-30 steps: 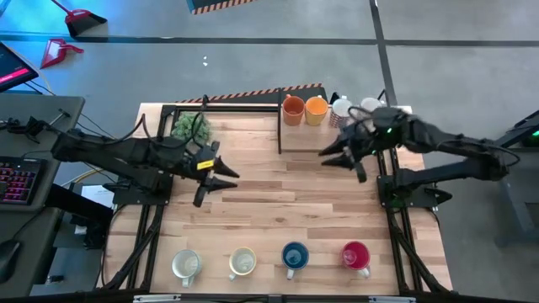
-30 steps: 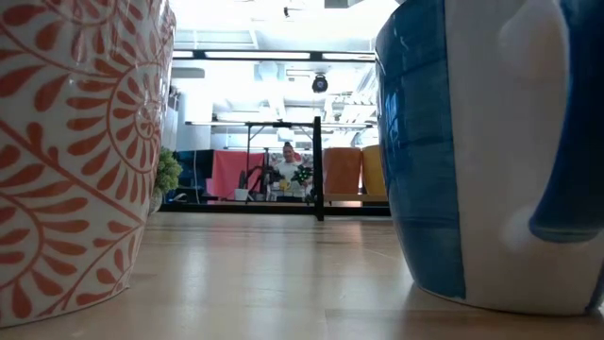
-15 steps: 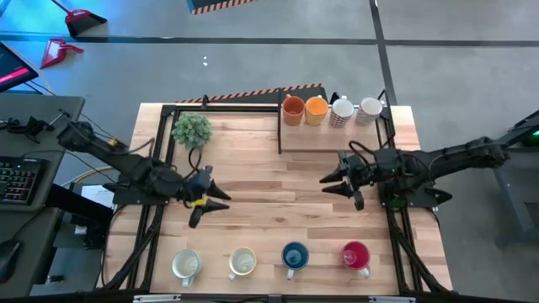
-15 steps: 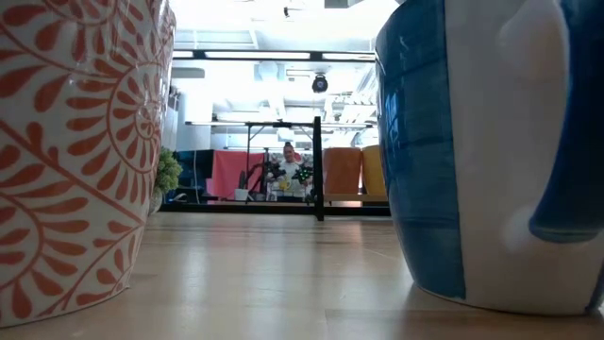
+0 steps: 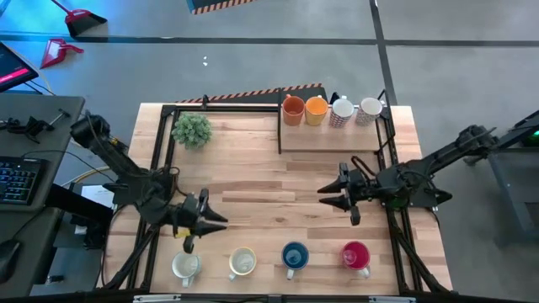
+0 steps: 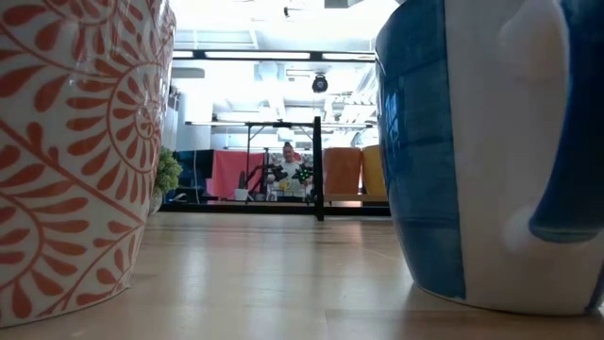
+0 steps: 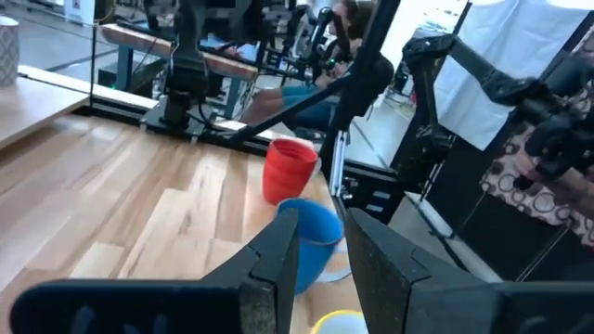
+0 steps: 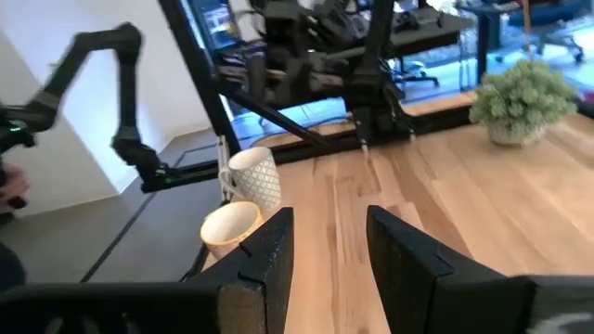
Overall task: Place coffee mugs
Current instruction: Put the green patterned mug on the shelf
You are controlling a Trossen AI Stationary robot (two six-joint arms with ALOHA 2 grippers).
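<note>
While both arms hang over the wooden tabletop [image 5: 269,181], neither carries a mug. The left end effector [image 5: 210,222] hangs well above the tabletop near the front left, just behind the front row, its fingers [image 7: 278,255] parted with only a narrow gap and nothing between them. The right end effector [image 5: 334,195] hovers over the right half of the tabletop, behind the red-pink mug [image 5: 355,255]; its fingers [image 8: 269,255] stand apart and empty.

Four mugs line the front edge: a white mug [image 5: 185,264] at the left, a cream mug [image 5: 242,262] beside it, then a blue mug [image 5: 294,256], then the red-pink one. In the low view the patterned mug [image 6: 71,151] with orange swirls and the blue mug fill the foreground on either side.

Four more mugs stand in a row on a raised platform [image 5: 333,137] at the back right: two orange mugs [image 5: 293,108], a spotted white mug [image 5: 341,110] and a pale mug [image 5: 369,108]. A small green potted plant [image 5: 192,129] stands at the back left.
</note>
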